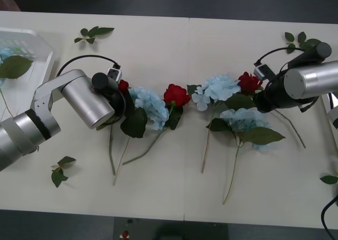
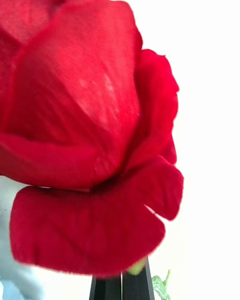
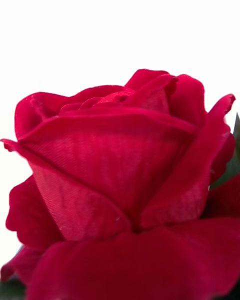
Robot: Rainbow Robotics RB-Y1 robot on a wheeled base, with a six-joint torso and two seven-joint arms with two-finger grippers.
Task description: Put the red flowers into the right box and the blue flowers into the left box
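Three red flowers lie in a row across the table: one (image 1: 123, 85) on the left, one (image 1: 176, 95) in the middle, one (image 1: 249, 83) on the right. Pale blue flowers (image 1: 150, 107) (image 1: 219, 87) (image 1: 242, 117) lie among them. My left gripper (image 1: 113, 92) is at the left rose, whose bloom (image 3: 125, 180) sits close before its wrist camera. My right gripper (image 1: 260, 91) is at the right rose (image 2: 90, 130), and its black fingers (image 2: 107, 287) are shut at the base of the bloom. The left box (image 1: 45, 50) stands at the far left with a blue flower and a leaf inside.
Loose green leaf sprigs lie at the back left (image 1: 92, 34), the back right (image 1: 298, 39), the front left (image 1: 60, 174) and the right edge (image 1: 328, 179). Long stems trail from the flowers toward the table's front edge. A white object (image 1: 334, 113) shows in part at the right edge.
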